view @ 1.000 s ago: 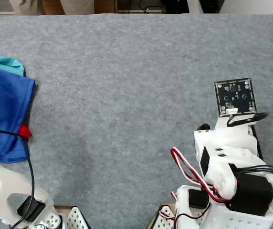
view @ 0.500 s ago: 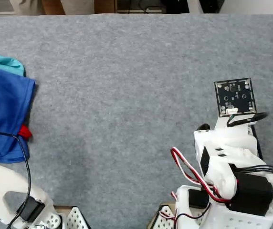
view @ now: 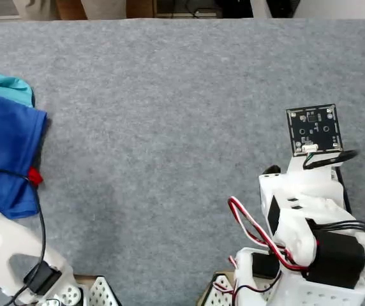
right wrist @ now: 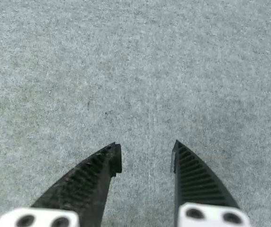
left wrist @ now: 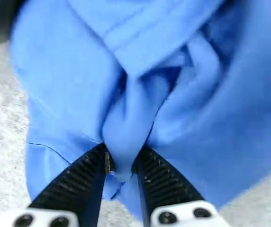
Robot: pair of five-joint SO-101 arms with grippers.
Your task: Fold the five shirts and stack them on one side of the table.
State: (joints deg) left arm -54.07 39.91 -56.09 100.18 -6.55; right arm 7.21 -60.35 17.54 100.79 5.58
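Pointing into left pincer (left wrist: 122,157): shirt fold (left wrist: 131,118)

This looks like a robotics lab or test bench. The table (view: 170,76) is covered edge to edge in grey felt-like cloth. At lower right a white plastic arm (view: 304,217) trails loose red-and-white wires (view: 249,224) and carries a bare circuit board (view: 314,129). Perforated mounting plates (view: 103,292) sit at the bottom edge, and dark cables (view: 195,9) run behind the top edge.
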